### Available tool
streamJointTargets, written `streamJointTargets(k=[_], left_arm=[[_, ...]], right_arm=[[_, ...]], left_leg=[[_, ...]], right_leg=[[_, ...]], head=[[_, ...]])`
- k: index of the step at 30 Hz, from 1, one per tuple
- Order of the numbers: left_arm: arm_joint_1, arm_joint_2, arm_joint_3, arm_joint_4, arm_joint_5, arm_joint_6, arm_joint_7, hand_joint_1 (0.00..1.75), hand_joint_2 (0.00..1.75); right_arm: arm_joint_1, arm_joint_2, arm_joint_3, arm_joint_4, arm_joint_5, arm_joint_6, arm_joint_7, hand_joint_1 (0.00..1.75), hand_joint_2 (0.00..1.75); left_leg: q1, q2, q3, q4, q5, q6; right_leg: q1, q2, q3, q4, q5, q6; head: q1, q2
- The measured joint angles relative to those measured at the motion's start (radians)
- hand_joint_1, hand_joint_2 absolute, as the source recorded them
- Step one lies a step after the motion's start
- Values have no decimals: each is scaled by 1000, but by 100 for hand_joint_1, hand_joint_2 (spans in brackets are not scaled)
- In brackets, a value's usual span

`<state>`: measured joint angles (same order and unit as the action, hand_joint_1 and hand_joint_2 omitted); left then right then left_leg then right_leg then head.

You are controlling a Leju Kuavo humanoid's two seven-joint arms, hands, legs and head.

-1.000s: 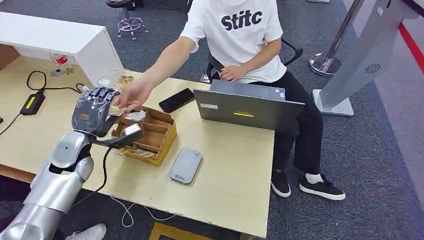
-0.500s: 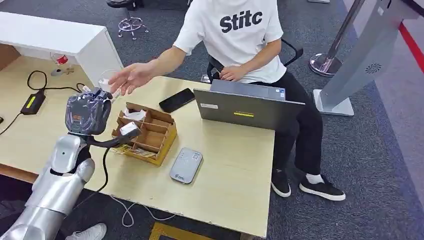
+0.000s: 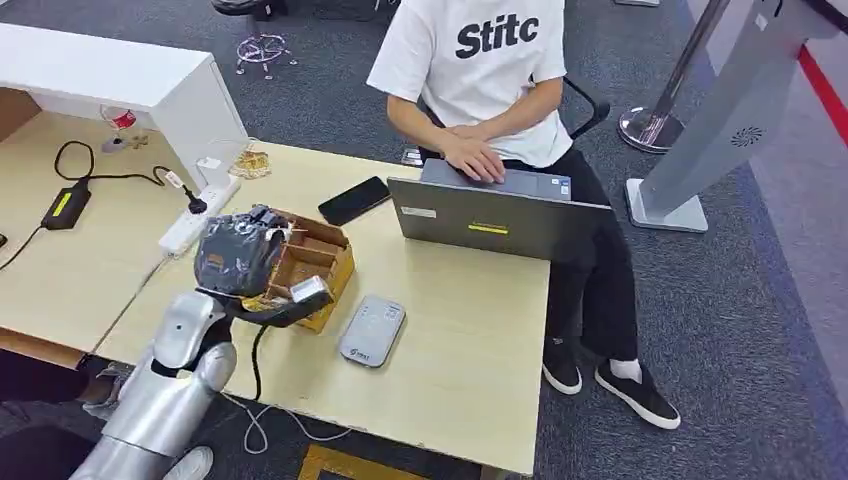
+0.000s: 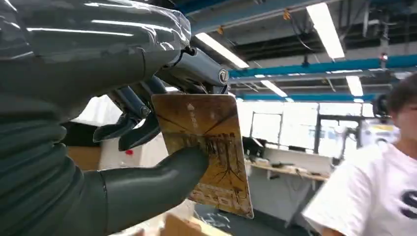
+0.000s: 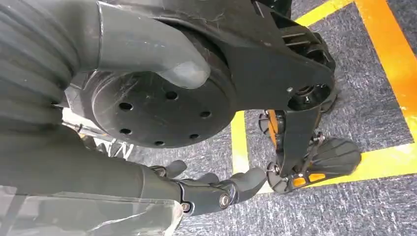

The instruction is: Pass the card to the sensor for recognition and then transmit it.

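Note:
My left hand hovers over the near left part of the cardboard organiser box on the wooden table. In the left wrist view it pinches a brown-gold card with a tree picture between the thumb and the dark fingers. The card stands upright in the hand. The grey card sensor lies flat on the table just right of the box, about a hand's width from my left hand. My right hand hangs down above the carpet, fingers apart and holding nothing.
A person in a white T-shirt sits behind the table with one hand on a grey laptop. A black phone lies beside the laptop. A white power strip, cables and a white cabinet are at the left.
The person's hand left my left hand and went back to the laptop. My left hand, holding the card, has moved right and nearer, over the organiser box toward the sensor.

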<state>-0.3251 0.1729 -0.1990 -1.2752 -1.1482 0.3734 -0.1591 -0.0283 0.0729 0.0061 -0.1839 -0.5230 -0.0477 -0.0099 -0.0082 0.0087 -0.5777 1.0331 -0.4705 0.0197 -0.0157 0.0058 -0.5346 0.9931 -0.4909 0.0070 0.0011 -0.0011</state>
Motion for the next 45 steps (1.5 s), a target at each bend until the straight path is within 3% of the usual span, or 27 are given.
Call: streamJointTargets(k=[12,18,24,37,45], left_arm=[[18,-104,-131,5,-15,-28,10,175,175],[19,-137,-197,65,-21,-41,37,175,175],[21,-162,-216,161,-26,-26,49,175,175],[22,-173,-227,353,-3,12,48,175,175],[3,-170,-227,375,-5,64,34,175,175]], right_arm=[[0,0,0,0,9,0,2,0,175],[0,0,0,0,13,0,5,0,175],[-1,0,0,0,24,0,11,0,175],[0,0,0,0,42,0,19,0,175],[0,0,0,0,42,-3,19,0,175]], left_leg=[[0,0,-1,0,0,1],[0,0,-1,0,0,1],[0,0,-1,0,1,1],[0,0,-1,0,1,1],[0,0,-2,0,1,1]], right_leg=[[0,0,-1,0,1,1],[0,0,-1,0,1,1],[0,0,-1,0,1,1],[0,0,-1,0,1,1],[0,0,-1,0,1,1]], head=[[0,0],[0,0],[0,0],[0,0],[0,0]])
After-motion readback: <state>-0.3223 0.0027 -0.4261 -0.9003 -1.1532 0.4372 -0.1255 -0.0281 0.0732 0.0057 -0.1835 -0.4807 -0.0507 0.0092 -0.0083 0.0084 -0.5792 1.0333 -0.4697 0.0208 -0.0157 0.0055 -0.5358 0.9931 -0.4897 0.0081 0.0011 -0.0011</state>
